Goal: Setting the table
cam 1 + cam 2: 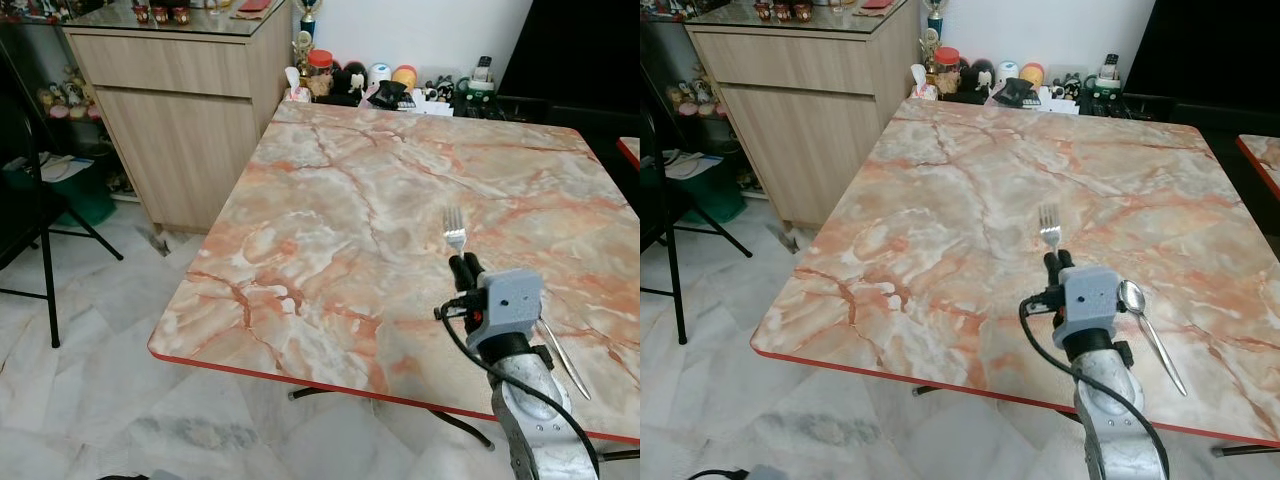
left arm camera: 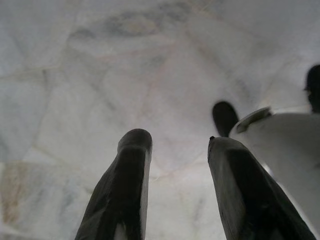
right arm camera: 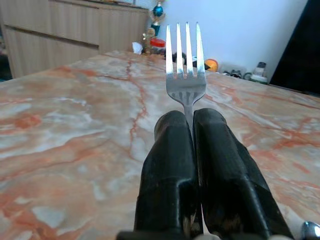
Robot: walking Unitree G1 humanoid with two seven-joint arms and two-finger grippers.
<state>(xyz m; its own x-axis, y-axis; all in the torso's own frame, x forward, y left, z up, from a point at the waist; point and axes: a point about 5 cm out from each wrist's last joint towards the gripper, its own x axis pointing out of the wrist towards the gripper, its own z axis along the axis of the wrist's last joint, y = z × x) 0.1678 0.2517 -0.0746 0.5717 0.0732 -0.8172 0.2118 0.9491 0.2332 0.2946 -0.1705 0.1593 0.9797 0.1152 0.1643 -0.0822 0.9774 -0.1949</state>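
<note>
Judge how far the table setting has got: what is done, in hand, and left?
Done: a spoon lies on the marble table. In hand: the right gripper is shut on a fork above the tabletop. Left: setting the fork down. The left gripper hangs open over the floor.

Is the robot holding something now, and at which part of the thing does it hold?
Yes. The right gripper is shut on a fork, pinching its neck just below the tines, which point away over the marble table. The left gripper hangs open, holding nothing.
</note>
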